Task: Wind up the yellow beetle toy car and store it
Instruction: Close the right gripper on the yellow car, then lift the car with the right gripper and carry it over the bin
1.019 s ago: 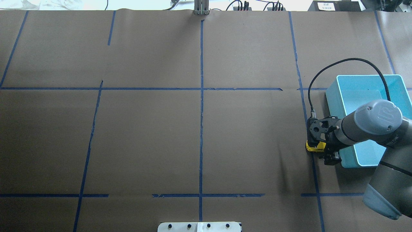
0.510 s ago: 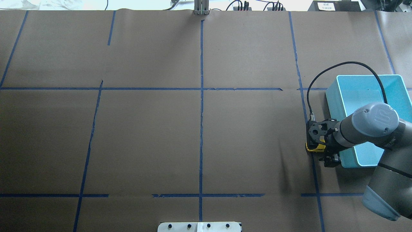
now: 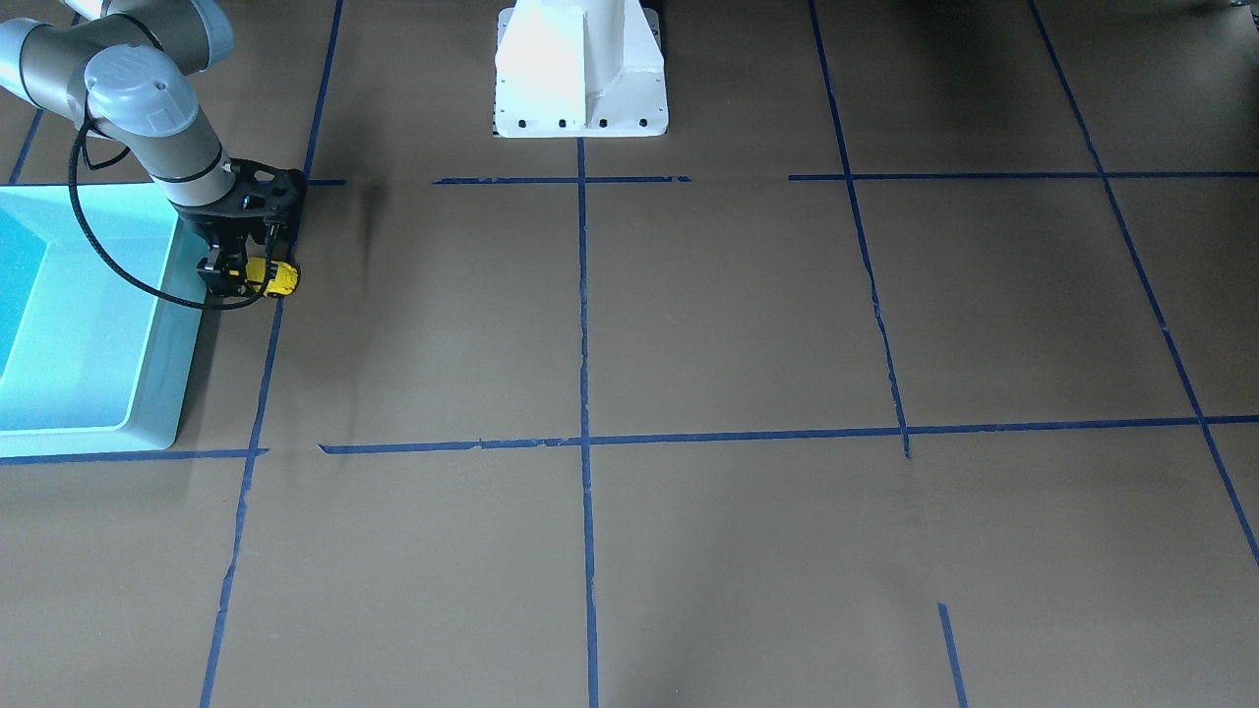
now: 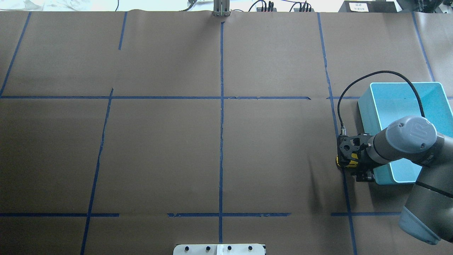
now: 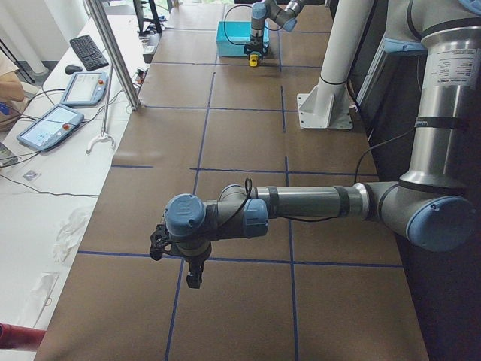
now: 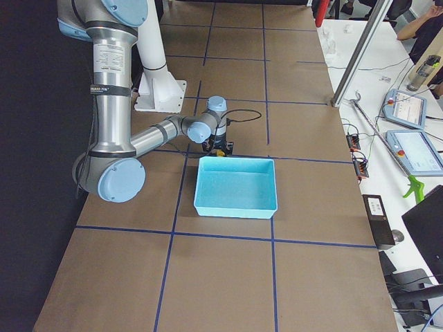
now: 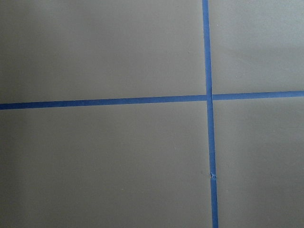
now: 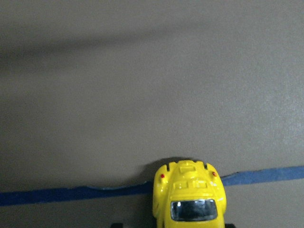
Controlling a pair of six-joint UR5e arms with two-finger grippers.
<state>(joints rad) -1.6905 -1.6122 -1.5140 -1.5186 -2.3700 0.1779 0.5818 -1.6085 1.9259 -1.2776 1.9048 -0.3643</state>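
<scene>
One brown-papered worktop (image 4: pixel 159 148) fills the overhead view, marked into fields by blue tape lines (image 4: pixel 221 124). Two arms work at it. The left arm (image 5: pixel 301 203) is raised over the worktop's left end, well apart from everything else. Its hand (image 5: pixel 193 280) points down above a tape crossing. It shows only in the left side view, so I cannot tell how far open it is, and its wrist camera sees nothing but paper and tape. The right arm (image 4: pixel 410 136) bends across the near corner of the one light blue bin (image 4: pixel 366 113), which holds nothing that can be seen. One white base plate (image 3: pixel 580 69) sits at the robot's edge.

The right hand (image 3: pixel 239 279) is down at the worktop just beside the bin's outer wall. It is starting to close on the one yellow car (image 8: pixel 190 197). The car sits on the paper across a tape line, outside the bin. Its nose is toward the hand and its rounded rear sticks out away from the bin.
</scene>
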